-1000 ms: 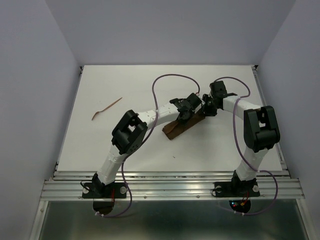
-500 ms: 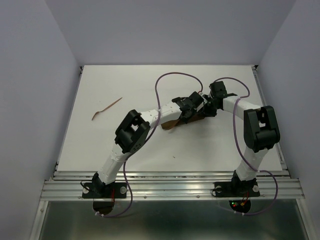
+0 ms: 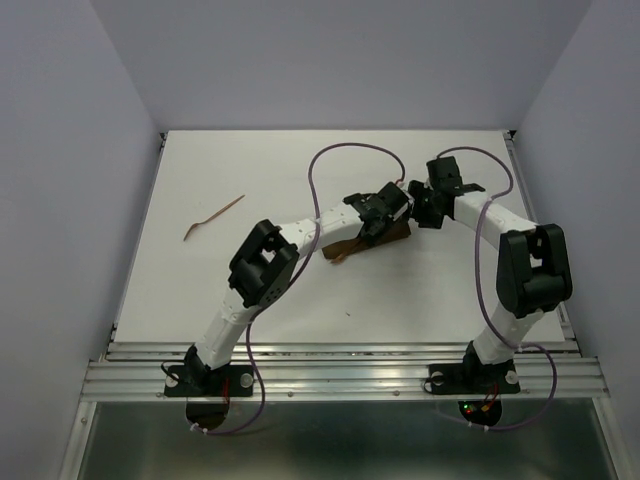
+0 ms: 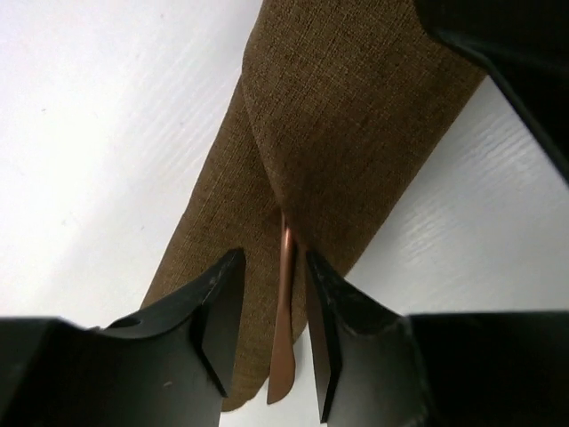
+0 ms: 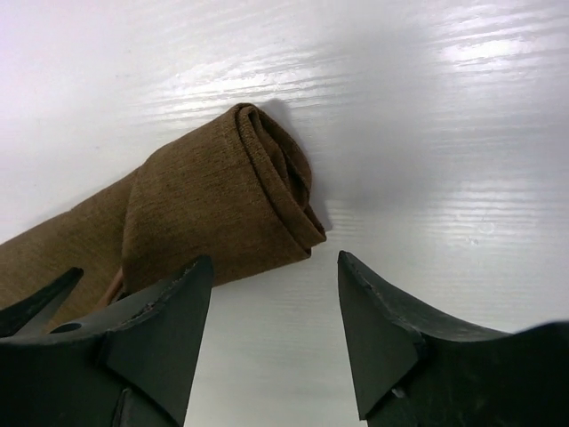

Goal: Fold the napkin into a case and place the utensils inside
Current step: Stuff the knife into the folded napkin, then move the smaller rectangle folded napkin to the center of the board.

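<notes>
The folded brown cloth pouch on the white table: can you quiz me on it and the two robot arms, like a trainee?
1. True or false: the right gripper stands open, holding nothing.
2. Where does the loose thin reddish-brown stick lie? A: inside the dark brown folded fabric napkin; B: on the white table, left of both arms; C: in the right gripper.
3. Fill in: between the fingers of the open left gripper, a copper-coloured utensil runs into the napkin's ____.
Key: 1 true; 2 B; 3 fold.
</notes>
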Robot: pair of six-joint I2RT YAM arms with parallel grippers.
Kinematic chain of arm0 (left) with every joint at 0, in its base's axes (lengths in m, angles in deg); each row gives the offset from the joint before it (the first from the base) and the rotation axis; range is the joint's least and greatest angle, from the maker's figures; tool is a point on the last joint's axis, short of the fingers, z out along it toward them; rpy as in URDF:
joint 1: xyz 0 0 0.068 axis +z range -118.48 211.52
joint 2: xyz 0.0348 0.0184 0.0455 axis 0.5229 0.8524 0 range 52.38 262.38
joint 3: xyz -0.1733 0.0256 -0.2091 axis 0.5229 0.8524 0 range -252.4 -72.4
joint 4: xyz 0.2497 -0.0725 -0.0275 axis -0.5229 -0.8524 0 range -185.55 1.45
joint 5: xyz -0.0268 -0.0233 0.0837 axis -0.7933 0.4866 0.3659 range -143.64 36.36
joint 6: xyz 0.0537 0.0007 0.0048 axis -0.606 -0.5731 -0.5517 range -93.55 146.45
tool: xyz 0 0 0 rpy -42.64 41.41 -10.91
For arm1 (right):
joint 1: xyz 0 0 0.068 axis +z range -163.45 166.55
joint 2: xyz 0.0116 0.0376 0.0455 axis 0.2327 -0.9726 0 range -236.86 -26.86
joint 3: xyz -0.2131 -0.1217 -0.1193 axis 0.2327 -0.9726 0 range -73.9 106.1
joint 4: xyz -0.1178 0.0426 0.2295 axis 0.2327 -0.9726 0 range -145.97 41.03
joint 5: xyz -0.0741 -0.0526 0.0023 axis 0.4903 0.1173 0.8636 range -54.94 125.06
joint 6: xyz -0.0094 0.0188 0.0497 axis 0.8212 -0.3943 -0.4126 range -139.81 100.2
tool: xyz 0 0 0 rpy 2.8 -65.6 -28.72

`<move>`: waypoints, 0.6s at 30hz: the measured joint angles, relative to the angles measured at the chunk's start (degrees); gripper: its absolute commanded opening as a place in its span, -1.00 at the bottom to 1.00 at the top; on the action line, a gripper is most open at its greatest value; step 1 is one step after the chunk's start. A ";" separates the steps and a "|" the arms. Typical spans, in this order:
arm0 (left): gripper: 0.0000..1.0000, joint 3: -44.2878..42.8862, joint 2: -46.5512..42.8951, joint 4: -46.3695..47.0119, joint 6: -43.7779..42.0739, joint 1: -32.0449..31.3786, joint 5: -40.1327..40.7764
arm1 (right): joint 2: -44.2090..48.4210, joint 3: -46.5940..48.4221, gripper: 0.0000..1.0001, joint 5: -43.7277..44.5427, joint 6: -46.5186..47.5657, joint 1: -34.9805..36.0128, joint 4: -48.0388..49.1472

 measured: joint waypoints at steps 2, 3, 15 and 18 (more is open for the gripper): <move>-0.10 -0.02 -0.63 0.26 0.39 -0.02 0.11 | 1.99 0.00 0.34 1.66 -0.35 -0.11 -0.57; -0.10 -0.02 -1.36 0.22 0.66 -0.11 0.15 | 2.86 0.00 0.35 2.23 -0.55 -0.09 -0.94; -0.44 6.64 -9.94 2.05 5.33 7.76 -6.54 | 17.51 -5.97 0.40 4.24 -3.43 0.11 -3.08; -0.78 8.41 -9.94 3.26 7.89 13.14 -9.05 | 19.71 -9.92 0.40 3.61 -4.50 0.11 -3.74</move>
